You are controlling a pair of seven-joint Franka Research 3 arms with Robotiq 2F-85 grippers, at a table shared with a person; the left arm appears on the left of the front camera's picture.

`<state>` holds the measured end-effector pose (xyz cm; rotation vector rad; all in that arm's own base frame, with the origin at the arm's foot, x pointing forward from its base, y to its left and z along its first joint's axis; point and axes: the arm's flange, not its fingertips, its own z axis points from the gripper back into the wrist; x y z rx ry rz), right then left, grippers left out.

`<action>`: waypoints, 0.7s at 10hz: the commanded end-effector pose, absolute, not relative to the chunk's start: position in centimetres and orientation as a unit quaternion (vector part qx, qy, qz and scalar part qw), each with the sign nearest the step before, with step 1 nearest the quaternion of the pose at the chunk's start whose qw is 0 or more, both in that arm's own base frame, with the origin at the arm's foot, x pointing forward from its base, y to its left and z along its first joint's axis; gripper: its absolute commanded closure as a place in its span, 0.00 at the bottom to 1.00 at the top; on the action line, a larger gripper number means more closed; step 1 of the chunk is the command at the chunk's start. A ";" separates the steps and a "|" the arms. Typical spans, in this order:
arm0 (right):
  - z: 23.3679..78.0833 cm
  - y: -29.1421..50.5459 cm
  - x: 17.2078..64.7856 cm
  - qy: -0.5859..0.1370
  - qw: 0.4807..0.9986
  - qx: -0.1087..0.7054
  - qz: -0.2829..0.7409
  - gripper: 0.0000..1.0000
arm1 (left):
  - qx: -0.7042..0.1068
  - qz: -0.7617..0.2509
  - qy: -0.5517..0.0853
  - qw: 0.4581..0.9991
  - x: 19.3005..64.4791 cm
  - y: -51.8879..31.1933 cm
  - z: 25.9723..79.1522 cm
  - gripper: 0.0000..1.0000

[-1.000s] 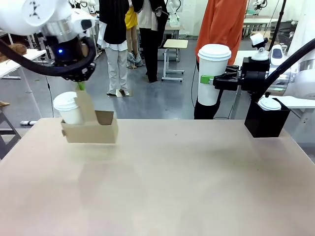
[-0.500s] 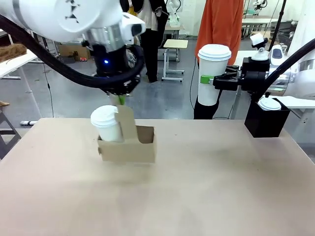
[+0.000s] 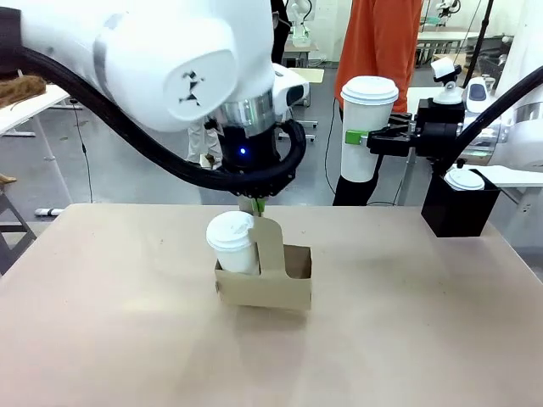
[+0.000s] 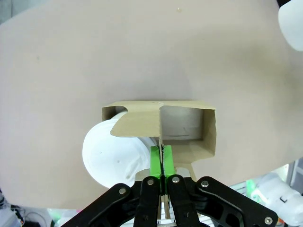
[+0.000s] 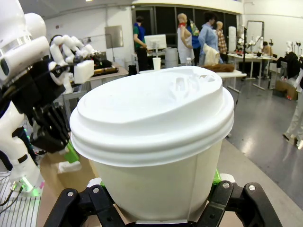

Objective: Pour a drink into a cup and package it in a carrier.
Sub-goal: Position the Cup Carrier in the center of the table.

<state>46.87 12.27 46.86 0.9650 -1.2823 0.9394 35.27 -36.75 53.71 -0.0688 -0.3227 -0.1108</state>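
My left gripper is shut on the upright handle of the brown cardboard carrier, near the middle of the table. A lidded white cup stands in the carrier's left slot; the right slot is empty. From the left wrist, the green pads pinch the handle above the carrier and the cup's lid. My right gripper holds a second tall lidded cup in the air at the far right. That cup is clamped in the right gripper. The drink is hidden.
A black cube-shaped box with a white lid on top stands at the table's far right corner. A person in an orange top stands behind the raised cup. Bare tabletop lies in front and to the left.
My left arm has carried the carrier with its cup from the table's far left to the right and nearer, to the middle. The right arm and its cup have not moved.
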 end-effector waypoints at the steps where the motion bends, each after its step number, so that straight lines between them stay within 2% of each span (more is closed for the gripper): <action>1: 47.2 12.4 46.8 -0.555 0.592 0.418 0.408 0.19 | -0.031 -0.038 -0.164 0.985 35.3 -37.5 52.4 0.98; 6: 47.2 12.4 46.8 -0.555 0.592 0.418 0.408 0.19 | 0.004 -0.032 -0.153 0.988 34.8 -39.3 48.7 0.98; 7: 47.2 12.4 46.8 -0.555 0.592 0.418 0.408 0.19 | -0.017 -0.049 -0.148 0.988 35.1 -38.5 49.7 0.98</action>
